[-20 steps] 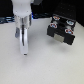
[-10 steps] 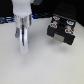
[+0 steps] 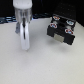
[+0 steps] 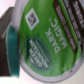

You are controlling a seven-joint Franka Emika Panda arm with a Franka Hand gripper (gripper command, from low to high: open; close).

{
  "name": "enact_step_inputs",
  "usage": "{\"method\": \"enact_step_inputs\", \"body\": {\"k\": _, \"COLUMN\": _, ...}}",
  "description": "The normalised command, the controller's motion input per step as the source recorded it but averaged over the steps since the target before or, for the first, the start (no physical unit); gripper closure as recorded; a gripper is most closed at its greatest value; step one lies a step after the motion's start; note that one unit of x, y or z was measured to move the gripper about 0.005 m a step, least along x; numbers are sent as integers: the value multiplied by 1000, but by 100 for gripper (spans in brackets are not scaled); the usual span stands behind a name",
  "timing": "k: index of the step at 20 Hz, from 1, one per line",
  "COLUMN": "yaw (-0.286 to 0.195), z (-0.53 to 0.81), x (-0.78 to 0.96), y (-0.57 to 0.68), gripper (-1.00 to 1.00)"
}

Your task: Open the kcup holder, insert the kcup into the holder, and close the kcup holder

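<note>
The kcup (image 4: 47, 42) fills the wrist view: a round green foil top with white print, very close to the camera. A teal fingertip pad (image 4: 10, 39) on a dark finger presses against its rim. In the exterior view my white gripper (image 3: 24, 44) hangs straight down to the table at the exterior view's left, with its fingers close together; the kcup is hidden between them there. The kcup holder (image 3: 61, 29), a black boxy machine with light grey panels, stands apart at the exterior view's right, and its lid looks shut.
The pale table (image 3: 50, 65) spreads around both. A dark blue strip (image 3: 7, 20) runs along the table's far edge behind the arm.
</note>
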Motion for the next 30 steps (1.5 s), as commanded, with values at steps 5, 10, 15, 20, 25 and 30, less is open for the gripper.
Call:
{"method": "enact_step_inputs", "body": {"k": 5, "yaw": 7, "z": 771, "x": 143, "y": 498, "gripper": 100}}
{"method": "enact_step_inputs", "body": {"k": 10, "yaw": 10, "z": 687, "x": 123, "y": 642, "gripper": 100}}
{"method": "enact_step_inputs", "body": {"k": 15, "yaw": 11, "z": 563, "x": 116, "y": 662, "gripper": 100}}
{"method": "enact_step_inputs", "body": {"k": 20, "yaw": 9, "z": 415, "x": 178, "y": 652, "gripper": 100}}
{"method": "enact_step_inputs", "body": {"k": 25, "yaw": 17, "z": 331, "x": 186, "y": 663, "gripper": 100}}
{"method": "enact_step_inputs", "body": {"k": 30, "yaw": 17, "z": 247, "x": 262, "y": 665, "gripper": 100}}
